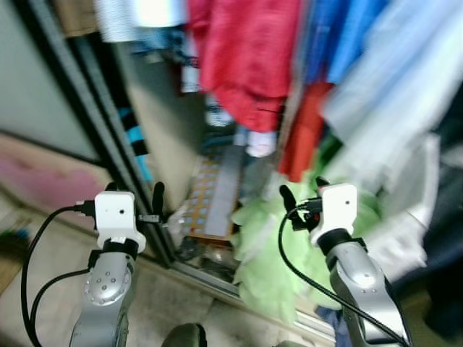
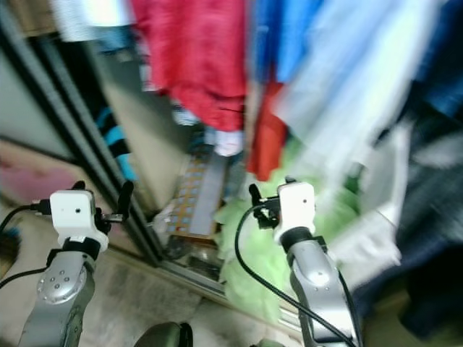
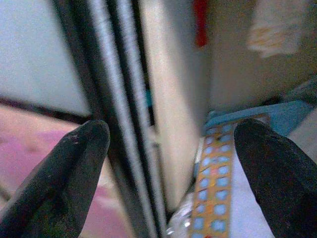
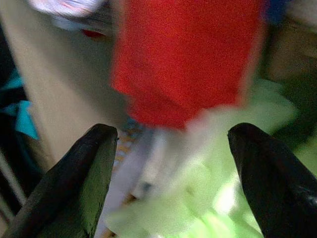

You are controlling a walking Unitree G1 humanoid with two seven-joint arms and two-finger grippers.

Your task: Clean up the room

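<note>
Facing an open wardrobe (image 1: 173, 130), we see hanging clothes: pale blue shirts (image 1: 391, 79), a red garment (image 1: 246, 58). Below lies a light green cloth heap (image 1: 271, 253) beside a patterned box (image 1: 206, 195). Our right gripper (image 4: 171, 163) hovers spread wide above the heap; our left gripper (image 3: 168, 163), equally wide, faces the dark door frame (image 3: 119, 99).

Hanging clothes (image 1: 376, 79) blurred, cropped above

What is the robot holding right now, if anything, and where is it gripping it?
Nothing is held. The left gripper is open before the dark closet door frame, and the right gripper is open, facing the light green fabric below the hanging red garment.
</note>
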